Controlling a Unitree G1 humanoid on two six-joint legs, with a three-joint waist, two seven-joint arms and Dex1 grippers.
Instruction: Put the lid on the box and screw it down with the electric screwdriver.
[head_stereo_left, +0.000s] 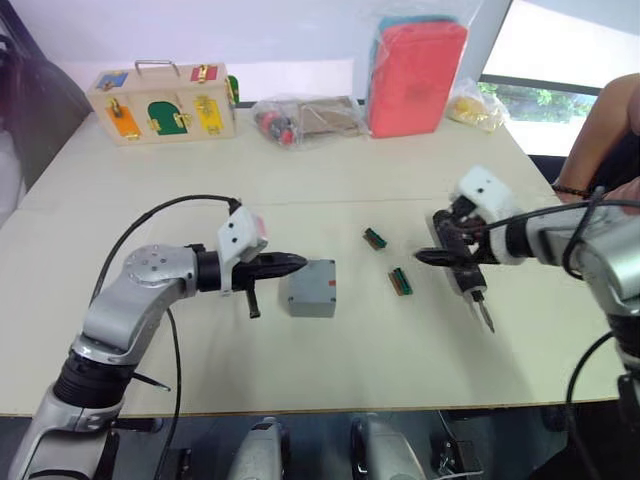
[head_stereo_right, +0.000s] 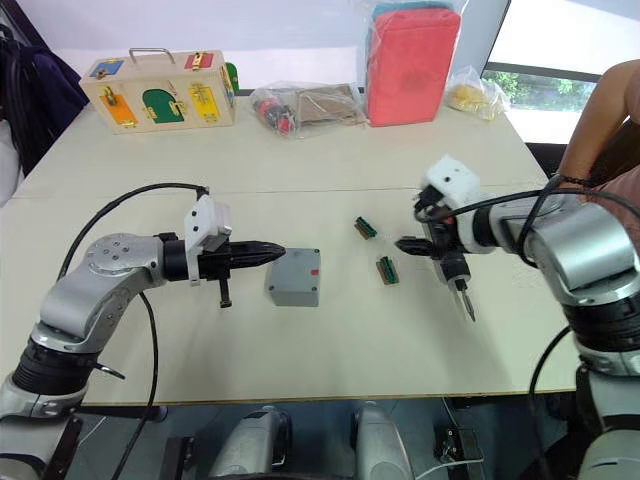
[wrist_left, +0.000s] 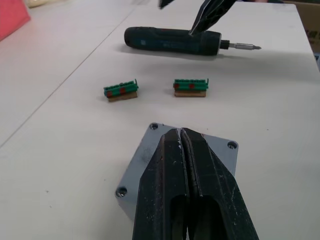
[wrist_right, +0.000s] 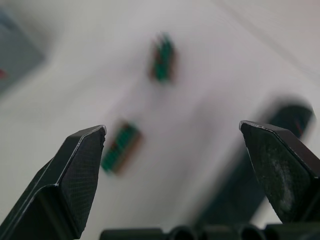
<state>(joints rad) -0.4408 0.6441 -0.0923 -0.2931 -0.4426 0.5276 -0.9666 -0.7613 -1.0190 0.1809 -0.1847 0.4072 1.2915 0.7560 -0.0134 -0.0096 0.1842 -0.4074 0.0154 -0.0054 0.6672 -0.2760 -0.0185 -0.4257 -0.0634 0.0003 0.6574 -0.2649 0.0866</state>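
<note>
table (head_stereo_left: 330, 375) bears box (head_stereo_left: 312, 288), electric screwdriver (head_stereo_left: 473, 291).

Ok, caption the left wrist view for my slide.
Shut left end effector over the lidded grey box, two green connectors and the electric screwdriver beyond.

The left gripper (wrist_left: 183, 137) has its two black fingers pressed together, their tips over the small flat square grey plastic lid (wrist_left: 220, 152), whose corner screw holes show on the pale table (wrist_left: 60, 150). Past the lid lie two small green-and-brown connector pieces (wrist_left: 120, 91) side by side, a little apart. Farther off lies the black cylindrical electric screwdriver (wrist_left: 172, 41), its thin metal bit pointing away from its body. The other gripper's dark fingertips (wrist_left: 210, 15) hang just over the screwdriver.
</note>
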